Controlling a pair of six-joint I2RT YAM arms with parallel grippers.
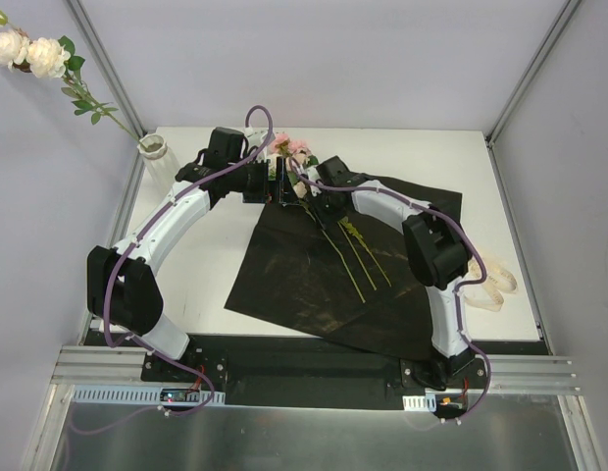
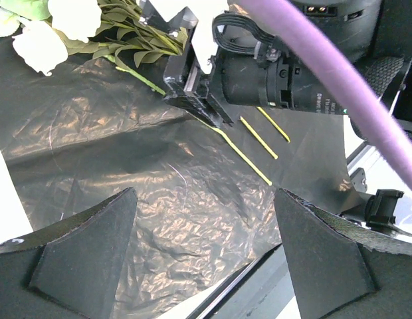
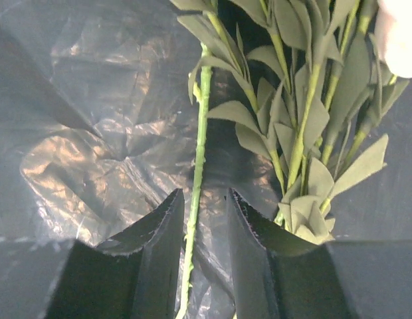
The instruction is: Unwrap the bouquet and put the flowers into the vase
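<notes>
- Overhead, the black sheet (image 1: 294,285) lies spread flat over the middle of the white table (image 1: 201,260). Its near side reaches the table's front edge, and bare tabletop shows on the left and along the far edge.
- Grey walls and slanting frame posts close the table in on the left, right and back.
- The vase (image 1: 153,148) stands at the far left corner, off the sheet, with cream roses (image 1: 34,51) leaning out of it up and to the left.
- The flowers (image 1: 290,150) lie on the far part of the sheet with their heads away and their bare stems (image 1: 356,257) pointing toward the near right.
- A cream ribbon (image 1: 495,280) lies on the table by the right edge, beside the right arm and well apart from the flowers.
- The left gripper (image 2: 206,259) hovers above the sheet, its jaws wide apart with nothing between them.
- The right gripper (image 3: 205,246) sits low among the leaves with only a narrow gap. One green stem (image 3: 198,166) runs between the fingers, nearer the left-hand one. It seems not pinched, though contact is hard to tell.
</notes>
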